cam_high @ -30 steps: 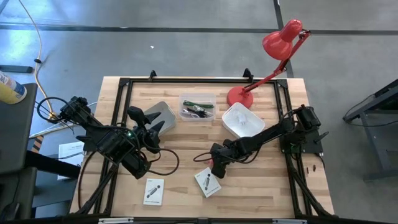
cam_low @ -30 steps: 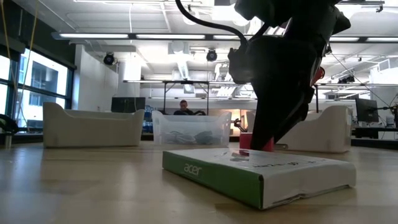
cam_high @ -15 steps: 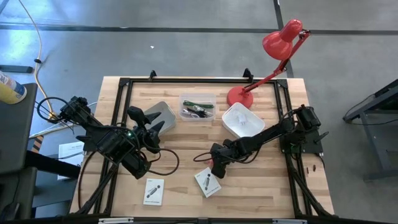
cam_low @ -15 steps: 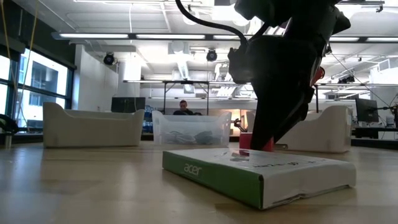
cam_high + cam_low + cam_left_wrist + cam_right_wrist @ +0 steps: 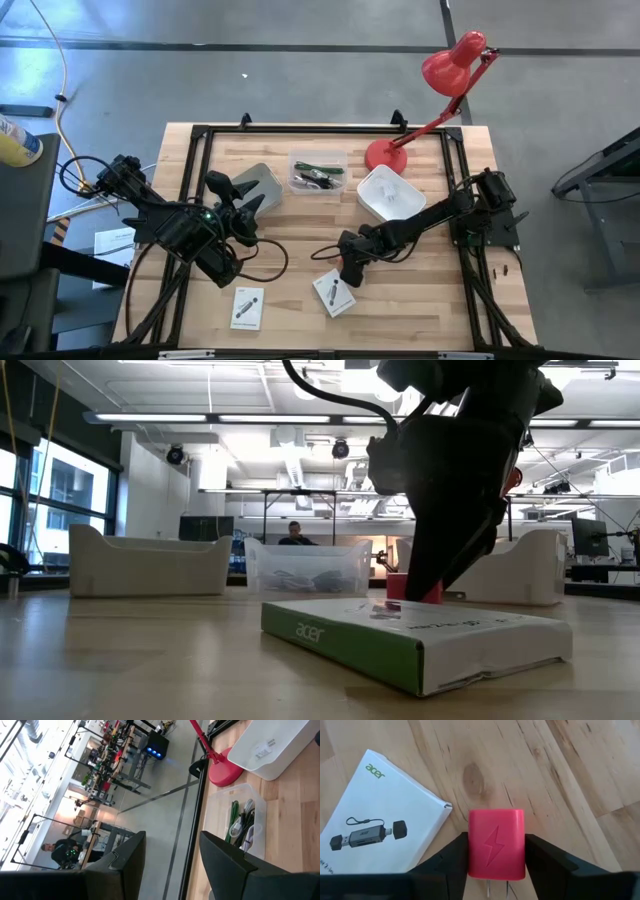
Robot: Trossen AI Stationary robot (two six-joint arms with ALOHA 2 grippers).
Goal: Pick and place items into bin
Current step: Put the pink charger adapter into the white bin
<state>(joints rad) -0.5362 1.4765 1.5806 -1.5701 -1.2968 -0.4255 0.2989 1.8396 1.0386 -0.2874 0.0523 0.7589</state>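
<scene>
A small pink block with a lightning mark (image 5: 496, 842) sits between the fingers of my right gripper (image 5: 496, 851), which is shut on it over the table's middle (image 5: 345, 268). A flat white card box (image 5: 375, 820) lies on the wood beside it, also seen in the high view (image 5: 333, 292) and the low view (image 5: 410, 640). A second card (image 5: 247, 308) lies nearer the left. The clear bin (image 5: 318, 172) holds a green cable (image 5: 233, 817) and other coiled cables. My left gripper (image 5: 240, 193) hangs open beside a grey bin (image 5: 260, 183). My right gripper pinches the pink block by its two opposite sides (image 5: 470, 845), one finger (image 5: 447, 862) on each. The fingers come down from above, at a slant. The block's lightning face looks at the wrist camera and its metal prongs (image 5: 490, 889) point back toward the wrist. Whether it touches the table cannot be told.
A white bin (image 5: 390, 193) stands right of the clear bin, with the red desk lamp's base (image 5: 383, 155) behind it. A black frame (image 5: 205, 135) borders the table. Bare wood shows along the near edge between and around the two cards.
</scene>
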